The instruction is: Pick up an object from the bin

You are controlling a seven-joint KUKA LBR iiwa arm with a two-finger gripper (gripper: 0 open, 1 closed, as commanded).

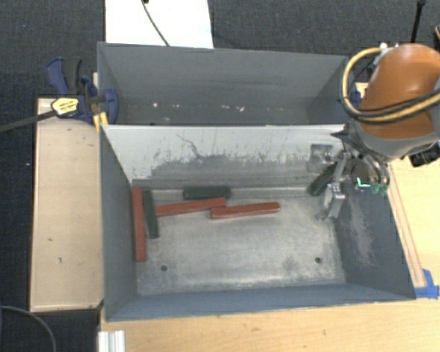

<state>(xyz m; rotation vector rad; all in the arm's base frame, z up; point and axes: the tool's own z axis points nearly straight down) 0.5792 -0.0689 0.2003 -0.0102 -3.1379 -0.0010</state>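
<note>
My gripper (328, 196) hangs at the bin's right side, near the back right corner, above the floor. Its fingers point down and to the left with a dark green block between them, and they look spread apart. The nearest loose thing is a red bar (245, 210) lying flat in the middle of the floor, well to the gripper's left. A second red bar (185, 208) lies end to end with it, and a dark green block (206, 193) sits just behind them.
Along the left wall lies another red bar (139, 224), lengthwise, with a dark green bar (151, 215) beside it. The arm with its orange cover and cables stands over the right rim.
</note>
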